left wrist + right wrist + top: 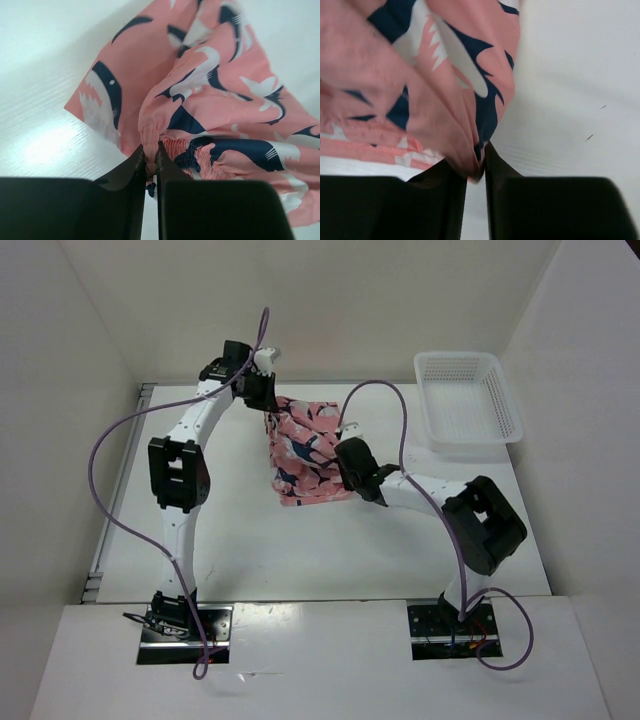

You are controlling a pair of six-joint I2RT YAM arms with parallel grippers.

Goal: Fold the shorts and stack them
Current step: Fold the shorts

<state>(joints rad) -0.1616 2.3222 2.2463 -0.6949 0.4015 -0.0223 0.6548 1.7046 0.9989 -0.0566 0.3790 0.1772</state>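
Observation:
The salmon-pink shorts (303, 452) with navy and white shark shapes hang bunched between my two grippers over the middle of the table. My left gripper (268, 412) is shut on the gathered elastic waistband at the far left corner; the left wrist view shows the waistband (150, 150) pinched between the black fingers. My right gripper (345, 472) is opening at the near right edge of the shorts (470, 160), fabric still between its fingers. The cloth sags and folds between both grips.
A white plastic mesh basket (468, 398) stands at the table's far right corner. White walls close in the table at left, back and right. Purple cables loop over both arms.

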